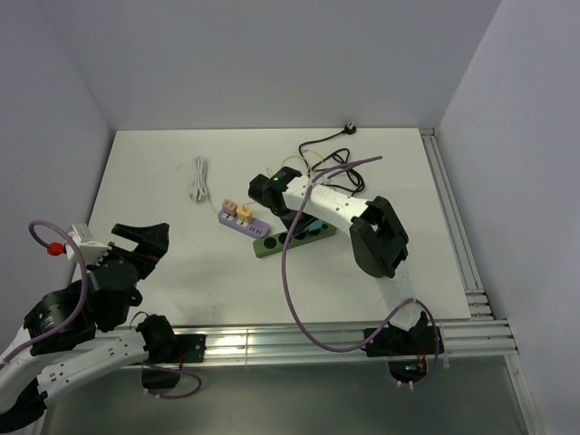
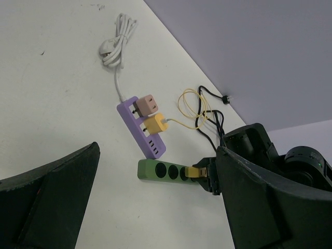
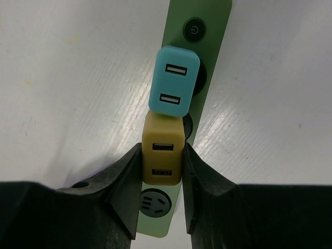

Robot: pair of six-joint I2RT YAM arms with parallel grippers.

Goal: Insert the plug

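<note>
Where the right tool (image 3: 162, 158) pinches it from both sides, the mustard plug (image 3: 163, 148) sits over the green power strip (image 3: 218, 21) (seated or not, cannot tell). An empty socket (image 3: 153, 202) shows on the strip between the fingers (image 3: 124, 187), nearer than the plug. Just ahead, touching the plug: teal charger (image 3: 175, 83), then power button (image 3: 193, 30). Meanwhile the left tool (image 2: 158, 207) is spread wide, holding nothing, above the tabletop (image 2: 52, 104). Ahead of it, purple strip (image 2: 141, 127) with pink adapter (image 2: 147, 104) and yellow adapter (image 2: 154, 124); coiled white cable (image 2: 116, 44) farthest.

Near charger (image 3: 163, 150) touches far charger (image 3: 174, 83) on power strip (image 3: 218, 26).
</note>
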